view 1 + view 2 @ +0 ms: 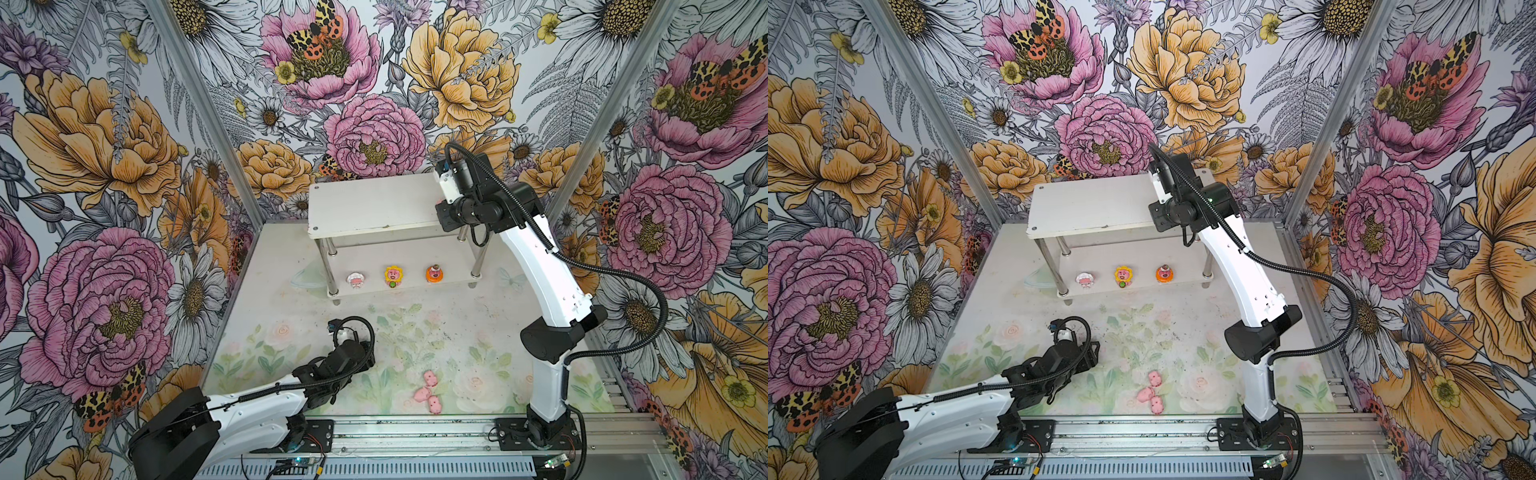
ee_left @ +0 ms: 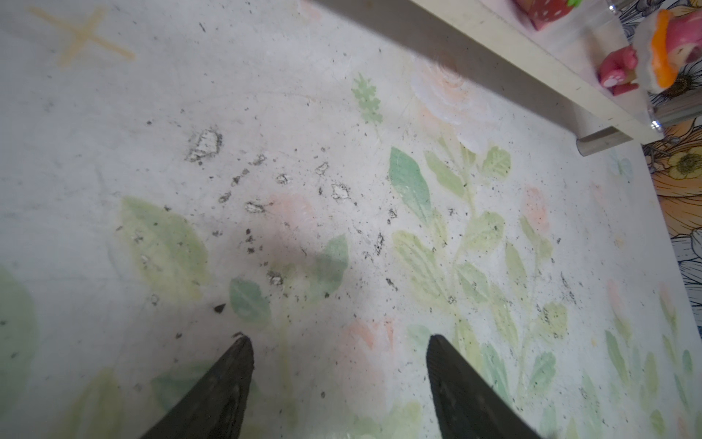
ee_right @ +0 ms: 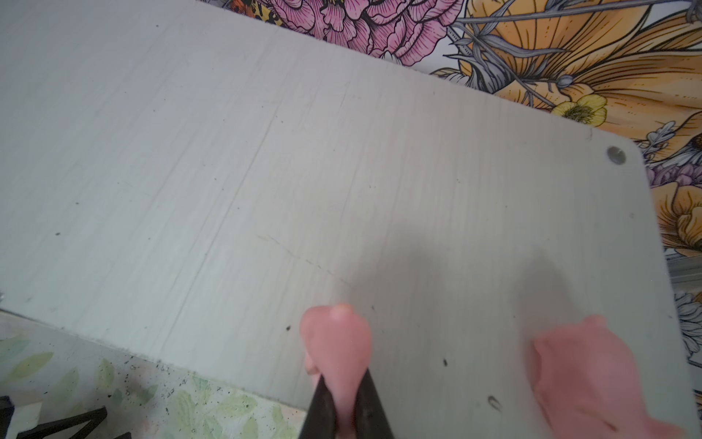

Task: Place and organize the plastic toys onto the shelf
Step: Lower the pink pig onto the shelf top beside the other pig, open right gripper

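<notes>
Nearest the arm bases, three pink pigs [image 1: 422, 394] lie bunched together on the tabletop [image 1: 282, 307], two of them touching or nearly so; all three are well short of the shelf. To their left and a little farther back, the left gripper [image 2: 339, 338] hangs low over the flowered tabletop with its jaws spread wide; nothing sits between them but bare, speckled surface.

Farther back stands the shelf [image 1: 374, 203], white with shiny metal legs. On its lower board three pig-faced figures stand in a row, facing forward and evenly spaced: the white-hooded figure [image 1: 356, 280] on the left, the sunflower figure [image 1: 393, 276] in the middle, and the orange figure [image 1: 434, 273] on the right; none touches another.

The right arm reaches over the right end of the upper board. The wrist view shows the right gripper [image 3: 343, 378] pinching a pink pig [image 3: 336, 342], its jaws pressed close on the body so that the toy bulges out past the tips; the pig is over the board close to its front edge, and I cannot tell whether it touches the board. Just beside it, towards the end of the board with the corner screw [image 3: 616, 155], a second pink pig [image 3: 585, 372] lies on the board, apart from the gripper; the rest of the upper board shows only scuffs and specks.
</notes>
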Available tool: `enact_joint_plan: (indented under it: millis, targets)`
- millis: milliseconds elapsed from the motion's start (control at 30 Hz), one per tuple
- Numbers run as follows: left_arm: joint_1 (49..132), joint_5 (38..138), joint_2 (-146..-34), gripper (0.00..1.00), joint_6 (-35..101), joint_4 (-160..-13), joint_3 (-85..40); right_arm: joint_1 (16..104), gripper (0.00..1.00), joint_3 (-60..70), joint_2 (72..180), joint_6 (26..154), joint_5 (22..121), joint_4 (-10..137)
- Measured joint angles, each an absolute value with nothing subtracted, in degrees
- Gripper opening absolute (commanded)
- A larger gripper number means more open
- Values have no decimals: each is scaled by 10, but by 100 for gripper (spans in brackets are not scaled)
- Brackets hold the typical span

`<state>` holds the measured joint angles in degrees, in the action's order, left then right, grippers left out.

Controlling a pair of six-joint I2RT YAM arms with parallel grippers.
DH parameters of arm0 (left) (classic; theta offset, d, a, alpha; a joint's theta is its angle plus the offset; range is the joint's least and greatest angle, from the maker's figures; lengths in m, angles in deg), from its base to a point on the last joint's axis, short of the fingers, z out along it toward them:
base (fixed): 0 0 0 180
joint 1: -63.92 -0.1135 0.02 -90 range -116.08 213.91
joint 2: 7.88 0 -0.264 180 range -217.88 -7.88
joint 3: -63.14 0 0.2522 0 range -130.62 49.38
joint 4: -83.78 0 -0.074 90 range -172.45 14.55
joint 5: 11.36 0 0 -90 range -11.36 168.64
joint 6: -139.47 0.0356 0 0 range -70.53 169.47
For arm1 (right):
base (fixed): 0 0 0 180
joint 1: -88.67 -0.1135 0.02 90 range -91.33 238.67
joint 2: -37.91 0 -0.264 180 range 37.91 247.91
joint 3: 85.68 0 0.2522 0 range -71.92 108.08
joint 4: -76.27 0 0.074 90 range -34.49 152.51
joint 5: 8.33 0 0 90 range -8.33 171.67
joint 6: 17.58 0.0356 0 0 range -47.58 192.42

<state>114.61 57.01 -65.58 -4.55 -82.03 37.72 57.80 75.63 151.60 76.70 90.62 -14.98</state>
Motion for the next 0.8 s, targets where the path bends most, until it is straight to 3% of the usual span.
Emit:
enact_joint_plan:
  millis: [500, 800]
  targets:
    - [1144, 572, -729, 75, -43, -870, 357, 589, 40, 756, 1526, 775, 892, -120]
    - [1144, 586, -780, 75, -38, -895, 329, 589, 47, 756, 1532, 776, 889, -114]
